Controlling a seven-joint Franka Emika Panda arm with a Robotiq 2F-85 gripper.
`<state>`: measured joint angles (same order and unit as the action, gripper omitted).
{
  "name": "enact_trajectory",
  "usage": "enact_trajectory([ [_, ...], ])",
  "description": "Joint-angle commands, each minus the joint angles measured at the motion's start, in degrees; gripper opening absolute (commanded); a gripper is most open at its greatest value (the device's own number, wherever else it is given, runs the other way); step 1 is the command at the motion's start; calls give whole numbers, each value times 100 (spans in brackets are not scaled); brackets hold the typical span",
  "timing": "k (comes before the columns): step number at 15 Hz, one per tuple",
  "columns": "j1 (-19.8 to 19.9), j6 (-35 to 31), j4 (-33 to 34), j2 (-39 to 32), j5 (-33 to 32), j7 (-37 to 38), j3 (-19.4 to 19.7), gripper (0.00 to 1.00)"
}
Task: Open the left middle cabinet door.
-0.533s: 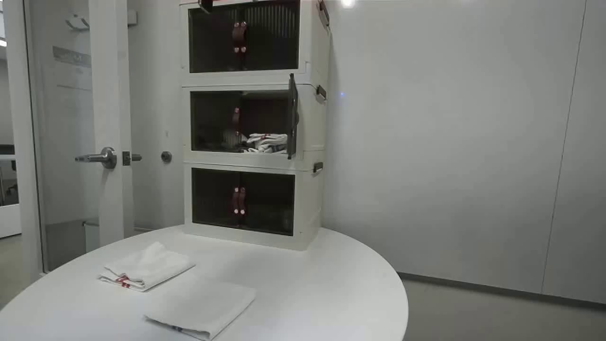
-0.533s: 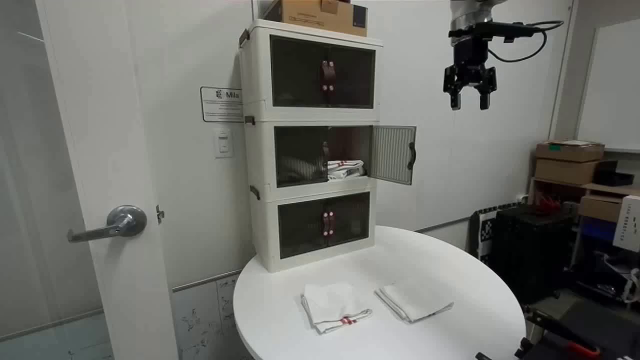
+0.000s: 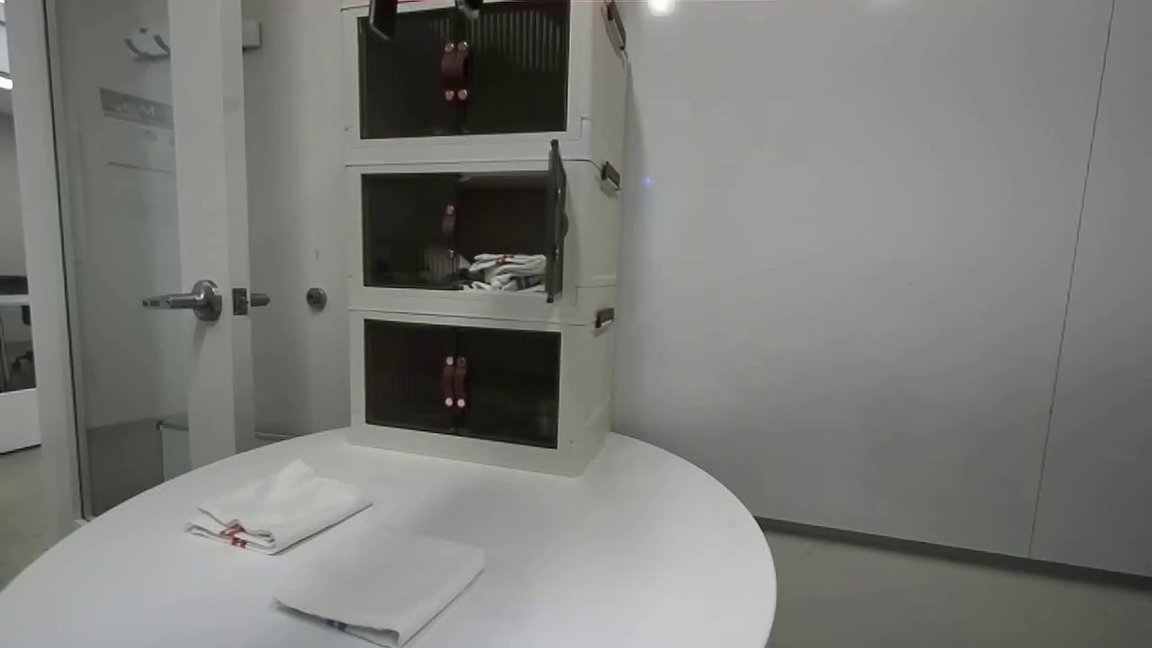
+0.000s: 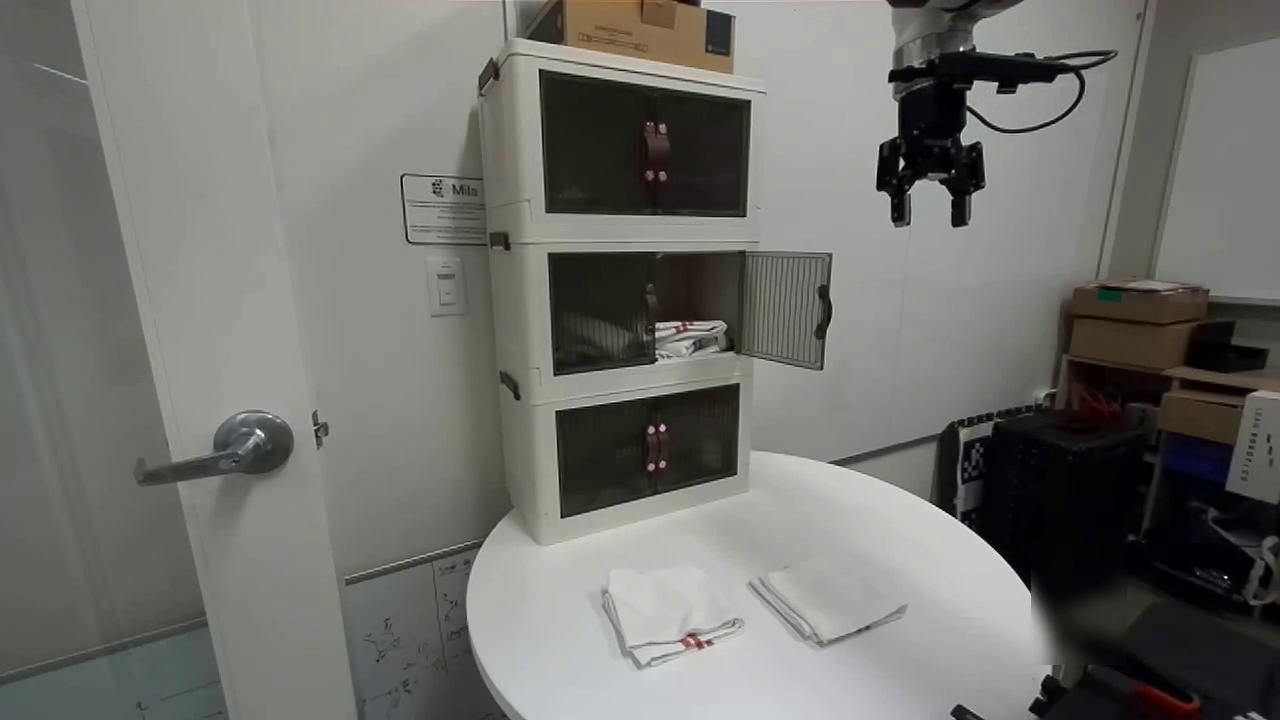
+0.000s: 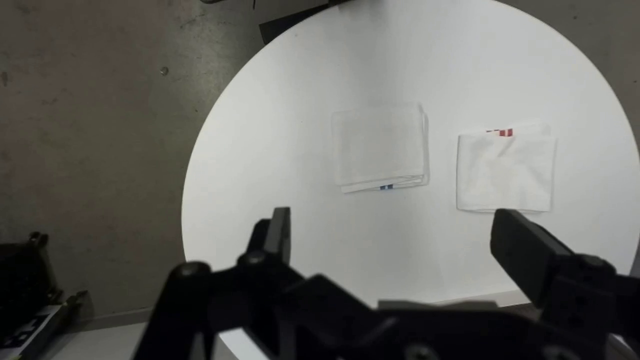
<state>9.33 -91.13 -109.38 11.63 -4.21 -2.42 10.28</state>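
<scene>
The white three-tier cabinet (image 4: 640,230) stands on a round white table in both exterior views. Its left middle door (image 4: 600,315) is a dark translucent panel with a dark red handle. It is shut, and it also shows in an exterior view (image 3: 405,229). The right middle door (image 4: 788,308) is swung wide open, with folded cloths (image 4: 690,338) inside behind it. My gripper (image 4: 930,212) is open and empty, pointing down, high in the air and well apart from the cabinet. In the wrist view the open fingers (image 5: 392,220) are above the table; no door shows there.
Two folded white cloths lie on the table (image 4: 560,600): a red-marked one (image 4: 670,615) and a blue-marked one (image 5: 382,145). The open right door sticks out from the cabinet front. A cardboard box (image 4: 635,30) sits on top. A door with a metal handle (image 4: 250,445) stands beside the cabinet.
My gripper has moved slightly down and to the left in an exterior view; both fingertips now show at the top edge where mostly one showed before. The doors and cloths have not moved.
</scene>
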Motion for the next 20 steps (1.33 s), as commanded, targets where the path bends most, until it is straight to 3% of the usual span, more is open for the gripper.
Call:
enact_trajectory([
  [1, 8, 17, 20, -6, 1, -5, 5, 100],
  [3, 10, 17, 20, -4, 1, -5, 6, 100],
  [6, 48, -544, -138, 224, -845, 803, -197, 100],
  [12, -205, -1380, -509, 360, -2311, 2633, -1080, 100],
  [16, -357, -1959, -738, 5, -3575, 4120, -1662, 100],
  [20, -572, -2311, -695, -640, -5194, 5716, -1844, 100],
])
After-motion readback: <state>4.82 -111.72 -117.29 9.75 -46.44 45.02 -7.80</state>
